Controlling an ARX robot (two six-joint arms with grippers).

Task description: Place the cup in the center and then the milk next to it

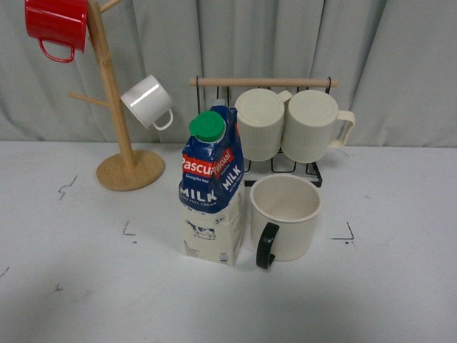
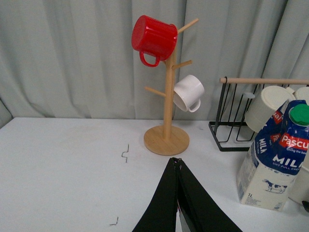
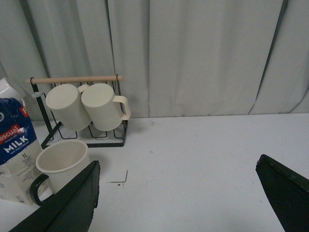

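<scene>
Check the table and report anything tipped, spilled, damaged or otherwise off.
Nothing stands out. The milk stands upright with its green cap on, right beside the cup, which sits upright and looks empty. No spill shows on the table. The ribbed mugs on their sides are simply hanging on the rack.

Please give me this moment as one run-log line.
cup: upright, centre | milk: upright, beside cup | left pincer: shut, empty | right pincer: open, empty
</scene>
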